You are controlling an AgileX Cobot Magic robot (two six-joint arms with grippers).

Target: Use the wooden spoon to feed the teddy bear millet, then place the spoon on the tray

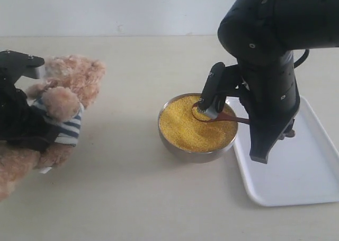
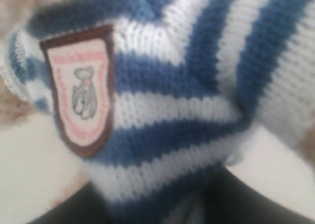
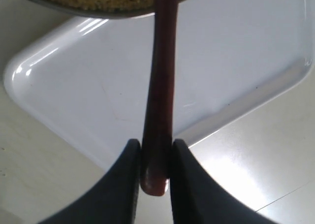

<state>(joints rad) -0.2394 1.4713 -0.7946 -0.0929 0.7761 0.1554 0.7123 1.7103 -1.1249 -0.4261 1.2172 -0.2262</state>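
Note:
The teddy bear [image 1: 66,98] leans at the far left in its striped shirt [image 2: 197,86], chest badge [image 2: 81,93] showing. My left gripper [image 2: 162,204] is shut on the shirt fabric low on the bear's body. The steel bowl [image 1: 183,145] of millet [image 1: 190,130] stands mid-table. The wooden spoon [image 1: 229,118] lies tilted over the bowl's right rim, its oval bowl dipped in the grain. My right gripper [image 3: 156,147] is shut on the end of the spoon's handle [image 3: 161,86], above the tray. The white tray [image 1: 302,172] lies right of the bowl.
The right arm's bulky black body [image 1: 270,66] hangs over the bowl's right side and the tray's left edge. Bare beige tabletop [image 1: 127,193] lies between the bear and the bowl and along the front. A pale wall [image 1: 106,8] closes the back.

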